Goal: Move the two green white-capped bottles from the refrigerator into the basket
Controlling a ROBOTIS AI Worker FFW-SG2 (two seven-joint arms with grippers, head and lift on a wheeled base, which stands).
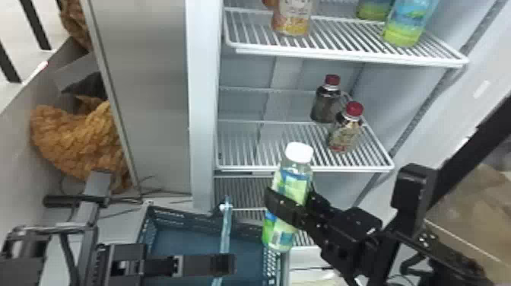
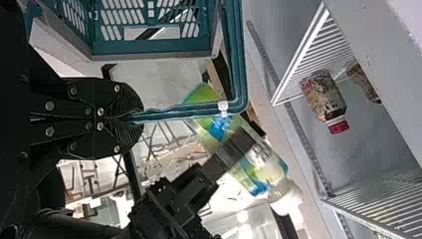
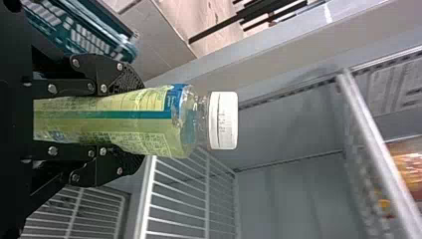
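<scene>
My right gripper [image 1: 291, 207] is shut around the middle of a green white-capped bottle [image 1: 291, 182], held slightly tilted, cap up, beside the basket's right edge. In the right wrist view the gripper [image 3: 130, 118] has its fingers on both sides of the bottle [image 3: 144, 119]. The blue-green basket [image 1: 190, 216] stands low at centre-left, its handle [image 1: 226, 228] raised. My left gripper [image 1: 224, 264] is at that handle; in the left wrist view the gripper [image 2: 135, 118] is closed on the handle [image 2: 199, 106]. Other green bottles [image 1: 407, 24] stand on the upper refrigerator shelf.
Two red-capped bottles [image 1: 344, 129] stand on the middle shelf [image 1: 266, 152], right of centre. An orange-labelled bottle [image 1: 292, 19] is on the upper shelf [image 1: 342, 57]. The refrigerator's left wall [image 1: 203, 114] rises behind the basket. A dark door edge [image 1: 479, 137] slants at the right.
</scene>
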